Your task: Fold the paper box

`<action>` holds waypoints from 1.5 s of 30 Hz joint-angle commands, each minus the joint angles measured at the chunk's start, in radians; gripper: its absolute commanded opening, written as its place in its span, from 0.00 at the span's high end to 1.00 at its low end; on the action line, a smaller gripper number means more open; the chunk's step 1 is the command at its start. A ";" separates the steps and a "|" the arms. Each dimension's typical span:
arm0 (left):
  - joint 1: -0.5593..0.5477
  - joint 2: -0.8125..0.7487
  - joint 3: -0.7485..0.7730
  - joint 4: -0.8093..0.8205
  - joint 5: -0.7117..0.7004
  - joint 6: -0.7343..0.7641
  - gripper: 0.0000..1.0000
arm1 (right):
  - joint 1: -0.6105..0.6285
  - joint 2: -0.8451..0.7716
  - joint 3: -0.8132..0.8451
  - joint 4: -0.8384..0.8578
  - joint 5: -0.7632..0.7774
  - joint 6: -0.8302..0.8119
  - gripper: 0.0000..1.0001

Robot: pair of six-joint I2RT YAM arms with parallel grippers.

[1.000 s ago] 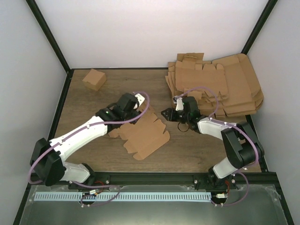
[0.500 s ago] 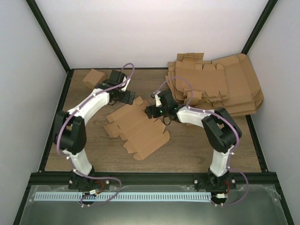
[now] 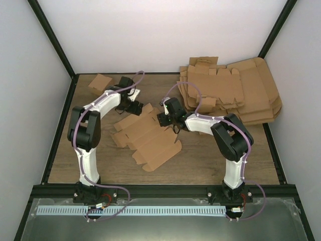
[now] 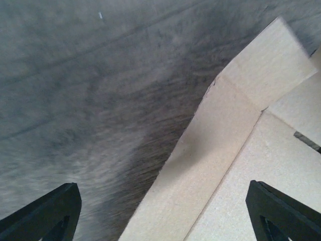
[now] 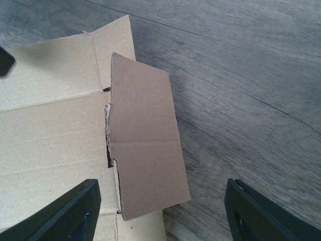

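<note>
One paper box (image 3: 148, 143) lies flat on the desk (image 3: 210, 155), its far edge under the two grippers. The left gripper (image 3: 136, 107) hangs over the far-left flap with its jaws wide apart, holding nothing. The right gripper (image 3: 161, 119), also apart, is over the far-right flap. Beyond and left of the left gripper sits one small folded box (image 3: 100, 83), closed. Beyond and right of the right gripper lies one stack of blanks (image 3: 235, 95), perhaps a dozen. Since a second ago both arms have reached farther out, and the paper box has hardly shifted.

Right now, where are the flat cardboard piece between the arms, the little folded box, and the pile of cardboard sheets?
flat cardboard piece (image 3: 150, 145), overhead view, middle panel.
little folded box (image 3: 99, 82), overhead view, top face.
pile of cardboard sheets (image 3: 241, 93), overhead view, top sheet.
</note>
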 commanded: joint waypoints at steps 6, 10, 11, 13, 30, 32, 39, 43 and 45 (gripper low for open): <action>0.050 0.101 0.058 -0.061 0.127 0.049 0.15 | 0.008 -0.013 0.003 0.056 0.010 -0.070 0.43; 0.064 0.125 0.067 -0.079 0.159 0.062 0.18 | 0.007 -0.014 0.002 0.062 -0.006 -0.092 0.48; 0.065 0.132 0.068 -0.083 0.159 0.066 0.20 | 0.007 -0.013 0.002 0.061 -0.010 -0.092 0.50; 0.066 0.141 0.072 -0.095 0.175 0.073 0.25 | 0.008 -0.014 0.002 0.066 -0.014 -0.092 0.52; 0.067 0.142 0.052 -0.114 0.264 0.081 0.49 | 0.006 -0.030 -0.060 0.138 -0.065 -0.084 0.51; 0.067 0.143 0.051 -0.116 0.265 0.081 0.53 | 0.006 -0.031 -0.066 0.146 -0.061 -0.082 0.51; 0.067 0.131 0.051 -0.118 0.280 0.081 0.63 | 0.006 -0.032 -0.075 0.169 -0.039 -0.095 0.52; 0.065 0.103 0.055 -0.118 0.319 0.084 0.81 | 0.006 -0.032 -0.069 0.157 -0.054 -0.100 0.53; 0.061 0.083 0.055 -0.118 0.331 0.082 0.90 | 0.007 -0.046 -0.070 0.157 -0.070 -0.098 0.53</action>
